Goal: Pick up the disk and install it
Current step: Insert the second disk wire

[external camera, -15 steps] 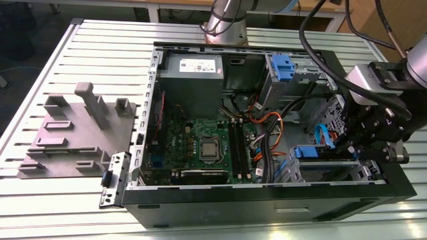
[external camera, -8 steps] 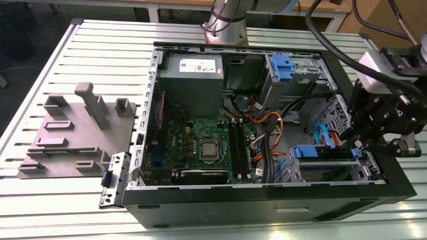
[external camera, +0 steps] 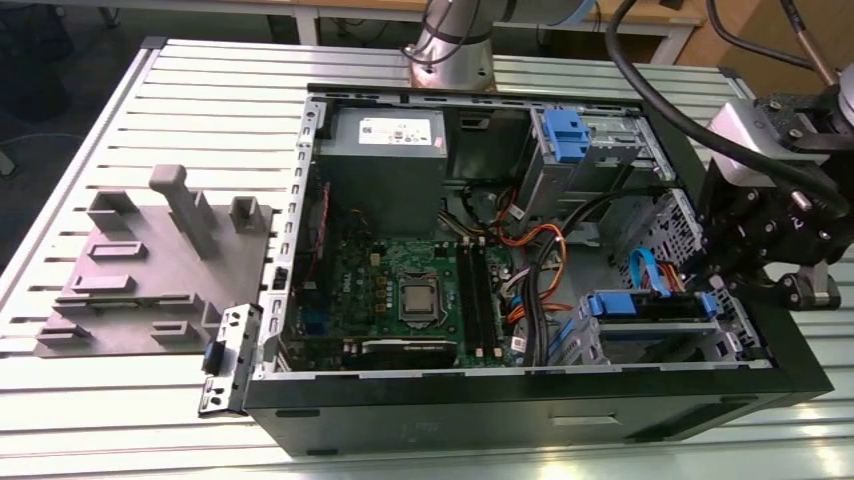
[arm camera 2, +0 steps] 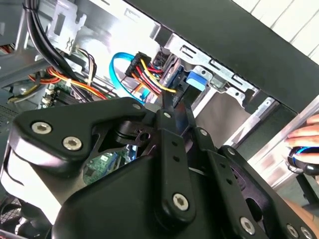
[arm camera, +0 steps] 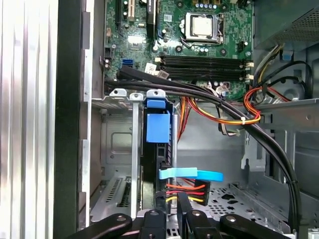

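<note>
The slatted metal desk (external camera: 200,110) carries an open computer case (external camera: 534,400) lying on its side, so that its inside faces up and can be reached from above. A grey moulded fixture (external camera: 147,270) sits on the desk at the case's 9 o'clock in the exterior view. The green motherboard (external camera: 400,290) lies flat on the case floor, toward 7 o'clock.

The disk (external camera: 650,307) is at about 4 o'clock in the case. It stands on edge in the metal drive cage, its blue rails fitting the cage's slots and holding it there. By this it looks already seated.

The tool (arm camera: 171,196) hangs just beside the disk's cabled end. It is slightly open.

A blue data cable (arm camera: 192,174) and red, yellow and black power wires (arm camera: 187,191) reach that end.
</note>
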Controlling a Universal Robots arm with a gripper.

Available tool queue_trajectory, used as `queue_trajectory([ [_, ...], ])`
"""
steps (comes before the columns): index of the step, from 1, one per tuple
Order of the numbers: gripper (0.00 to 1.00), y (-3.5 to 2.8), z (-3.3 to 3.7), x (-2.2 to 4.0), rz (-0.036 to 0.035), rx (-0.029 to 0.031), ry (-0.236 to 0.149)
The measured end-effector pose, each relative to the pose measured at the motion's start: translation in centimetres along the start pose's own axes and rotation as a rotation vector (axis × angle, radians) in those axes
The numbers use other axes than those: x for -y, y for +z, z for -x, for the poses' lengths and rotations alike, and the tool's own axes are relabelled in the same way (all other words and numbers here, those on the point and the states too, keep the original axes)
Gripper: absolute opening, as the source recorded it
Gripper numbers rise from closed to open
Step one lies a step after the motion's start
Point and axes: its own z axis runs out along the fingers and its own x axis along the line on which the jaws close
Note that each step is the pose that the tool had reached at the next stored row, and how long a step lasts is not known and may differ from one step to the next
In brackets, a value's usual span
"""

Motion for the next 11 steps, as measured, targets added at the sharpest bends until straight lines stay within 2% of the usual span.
queue_trajectory([
  [11,0.24,0.02,0.32,-0.02,-0.0002,0.0000,0.000],
])
